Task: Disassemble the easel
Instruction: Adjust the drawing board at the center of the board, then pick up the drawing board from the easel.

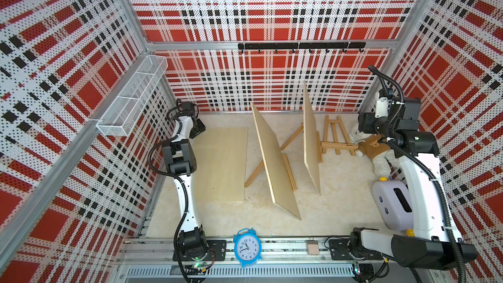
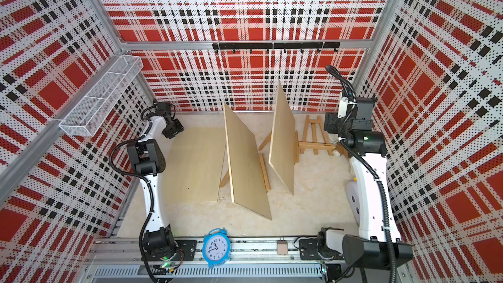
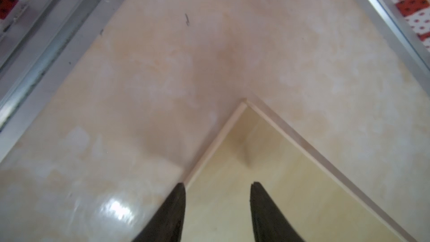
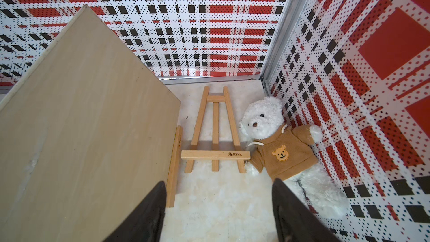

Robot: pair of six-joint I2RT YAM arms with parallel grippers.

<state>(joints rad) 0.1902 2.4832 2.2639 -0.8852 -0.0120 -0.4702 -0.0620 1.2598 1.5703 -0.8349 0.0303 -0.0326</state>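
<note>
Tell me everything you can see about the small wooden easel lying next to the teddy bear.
The small easel is pale bare wood: two slanted legs, a centre slat, a short top crossbar and a wider ledge bar with a printed logo. It lies flat on the table, holding nothing, between a propped board and the white teddy bear, whose brown sleeve seems to touch the ledge's end.
</note>
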